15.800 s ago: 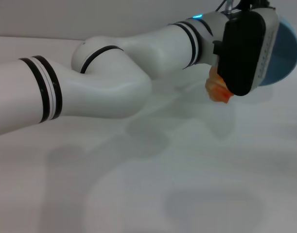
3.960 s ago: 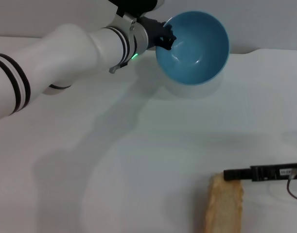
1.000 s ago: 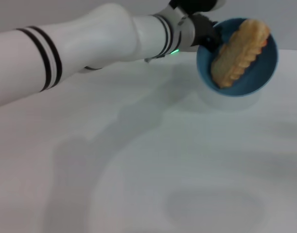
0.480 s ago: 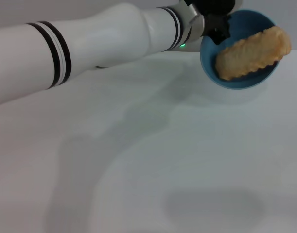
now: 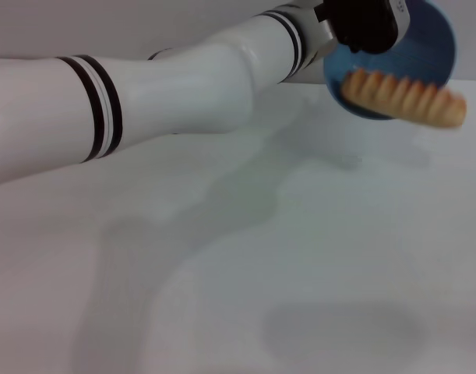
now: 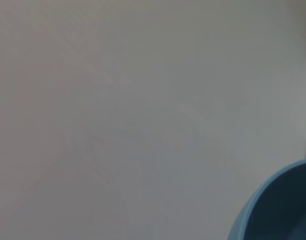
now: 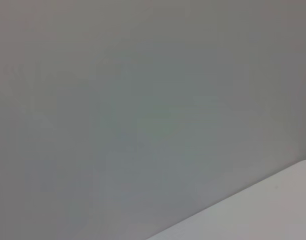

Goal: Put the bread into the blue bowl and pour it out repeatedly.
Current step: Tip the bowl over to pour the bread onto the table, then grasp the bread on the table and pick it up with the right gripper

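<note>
The blue bowl [image 5: 431, 40] is held high at the far right of the head view, tipped steeply on its side above the white table. My left gripper [image 5: 361, 37] is shut on its rim, its black body covering the bowl's left part. The bread [image 5: 405, 97], a ridged tan loaf, lies across the bowl's lower rim with its right end past the edge, slipping out. In the left wrist view only a curved piece of the blue bowl [image 6: 275, 210] shows. The right gripper is out of view.
My left arm [image 5: 183, 86], white with black rings, stretches across the head view from the left edge to the bowl. The white table [image 5: 300, 257] lies below it. The right wrist view shows a grey wall and a corner of the table [image 7: 273, 205].
The bowl has been tipped further over. The bread has turned from lying inside the bowl to sliding over its lower rim, ridges now facing up.
</note>
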`<state>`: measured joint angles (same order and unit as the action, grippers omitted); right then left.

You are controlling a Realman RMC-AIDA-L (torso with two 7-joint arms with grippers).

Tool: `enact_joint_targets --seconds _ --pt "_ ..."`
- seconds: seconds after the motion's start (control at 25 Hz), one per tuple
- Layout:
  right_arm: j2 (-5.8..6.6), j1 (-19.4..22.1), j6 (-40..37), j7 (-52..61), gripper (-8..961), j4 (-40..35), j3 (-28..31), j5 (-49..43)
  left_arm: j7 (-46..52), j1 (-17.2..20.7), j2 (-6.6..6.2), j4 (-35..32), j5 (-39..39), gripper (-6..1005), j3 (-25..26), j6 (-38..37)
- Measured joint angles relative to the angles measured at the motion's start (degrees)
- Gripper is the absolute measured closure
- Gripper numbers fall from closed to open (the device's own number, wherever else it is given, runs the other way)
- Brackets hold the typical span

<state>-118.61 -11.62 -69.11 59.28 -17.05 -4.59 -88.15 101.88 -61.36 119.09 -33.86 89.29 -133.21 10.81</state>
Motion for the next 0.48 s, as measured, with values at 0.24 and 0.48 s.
enact_joint_targets --seconds 0.24,0.48 --pt "0.04 -0.04 0.24 -0.04 529 0.00 0.05 0.00 0.12 0.09 -0.01 -0.17 -0.05 1000 -0.01 0.29" --pt "0.28 -0.97 0.19 0.27 524 1.04 -0.39 -0.27 5.69 2.78 -0.01 -1.71 -0.58 1000 1.99 1.56"
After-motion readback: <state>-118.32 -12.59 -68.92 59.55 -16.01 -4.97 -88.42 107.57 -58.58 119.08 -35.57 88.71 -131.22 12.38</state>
